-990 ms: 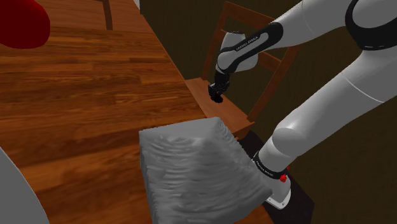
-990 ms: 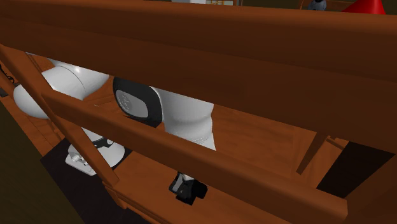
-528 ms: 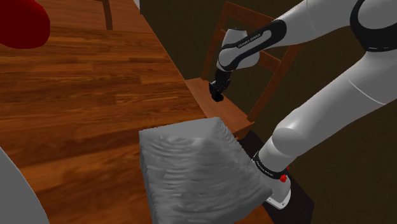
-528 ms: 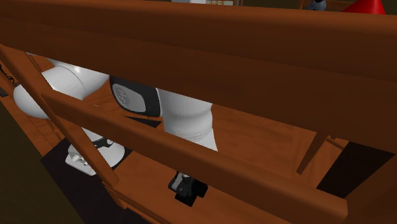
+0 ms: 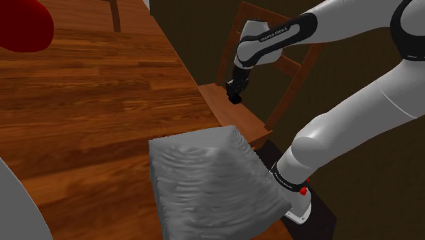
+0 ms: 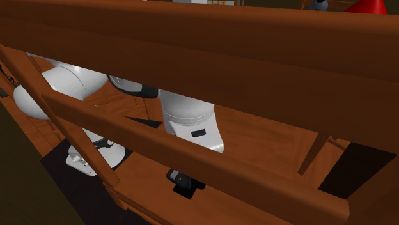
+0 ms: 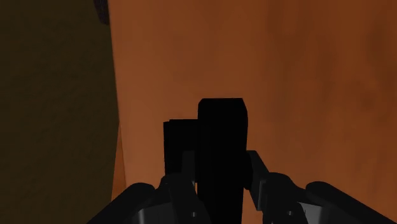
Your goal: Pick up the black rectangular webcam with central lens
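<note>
Webcam [image 7: 221, 140] was pinched between the fingers [image 7: 256, 168] of your gripper [image 5: 235, 93], hanging over the brown wooden chair seat [image 7: 305, 95].

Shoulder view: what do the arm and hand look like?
Glossy white arm of rounded tubular links, black bands at the joints. The black wrist band carries small white lettering, unreadable. All-black two-finger hand. A small red button sits by the white base flange.

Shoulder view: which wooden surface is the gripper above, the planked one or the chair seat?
The chair seat: the gripper hangs over this small slab, right of the planked surface.
</note>
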